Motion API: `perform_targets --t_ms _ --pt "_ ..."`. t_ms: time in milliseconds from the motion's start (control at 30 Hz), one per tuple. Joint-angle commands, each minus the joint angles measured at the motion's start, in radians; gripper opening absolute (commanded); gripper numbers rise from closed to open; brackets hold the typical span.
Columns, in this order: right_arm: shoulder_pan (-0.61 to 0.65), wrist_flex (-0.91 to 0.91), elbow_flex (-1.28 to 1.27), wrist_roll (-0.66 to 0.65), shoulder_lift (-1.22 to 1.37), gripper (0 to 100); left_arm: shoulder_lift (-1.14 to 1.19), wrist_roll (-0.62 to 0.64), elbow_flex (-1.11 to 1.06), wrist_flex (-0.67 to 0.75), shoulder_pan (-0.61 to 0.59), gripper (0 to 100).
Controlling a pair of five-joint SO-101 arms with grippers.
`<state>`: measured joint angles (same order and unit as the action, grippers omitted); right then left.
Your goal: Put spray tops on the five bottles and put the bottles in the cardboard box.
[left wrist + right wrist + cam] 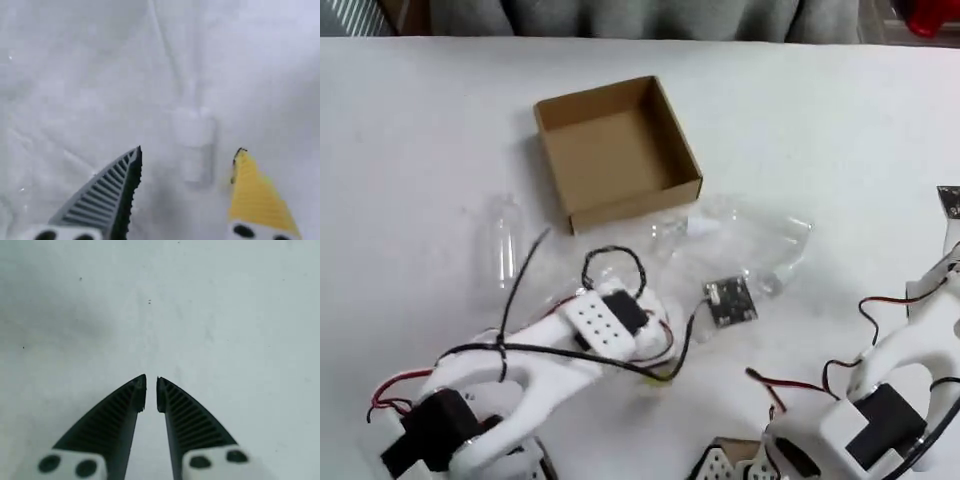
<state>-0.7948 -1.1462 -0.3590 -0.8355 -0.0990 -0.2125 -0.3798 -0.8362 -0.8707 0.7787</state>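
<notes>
The open cardboard box (620, 150) stands at the middle of the table, and nothing shows inside it. A clear bottle (505, 240) lies to its left. More clear bottles (745, 240) lie in a loose heap in front of the box and to its right. My left gripper (187, 152) is open, with one grey and one yellow finger (252, 190). A pale white spray top (194, 137) lies on the surface between its tips, untouched. In the high view the left gripper (655, 368) hangs low in front of the heap. My right gripper (151, 390) is shut on nothing over bare table.
The left arm (520, 385) stretches in from the lower left, trailing black and red cables. A small black board (730, 300) on the left arm is its wrist camera. The right arm (870, 410) sits at the lower right corner. The table's far edge meets a grey backdrop.
</notes>
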Motion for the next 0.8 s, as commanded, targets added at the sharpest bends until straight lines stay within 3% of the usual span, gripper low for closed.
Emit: perform_targets --t_ms 0,167,333,533,767 --pt "-0.004 -0.010 0.043 0.002 -0.007 1.6 -0.028 0.015 0.121 -0.114 -0.041 28" --pt "0.015 -0.054 0.058 0.003 -0.015 1.6 -0.246 0.025 0.161 -0.273 -0.076 28" --pt "0.071 -0.140 0.133 0.008 -0.015 1.6 -0.499 0.026 0.160 -0.390 -0.220 28" --pt "0.208 -0.194 0.235 0.161 -0.007 1.7 -0.711 0.026 0.069 -0.477 -0.487 28" --pt "0.460 -0.214 0.298 0.281 -0.005 1.8 -0.923 0.028 -0.138 -0.423 -0.894 28"
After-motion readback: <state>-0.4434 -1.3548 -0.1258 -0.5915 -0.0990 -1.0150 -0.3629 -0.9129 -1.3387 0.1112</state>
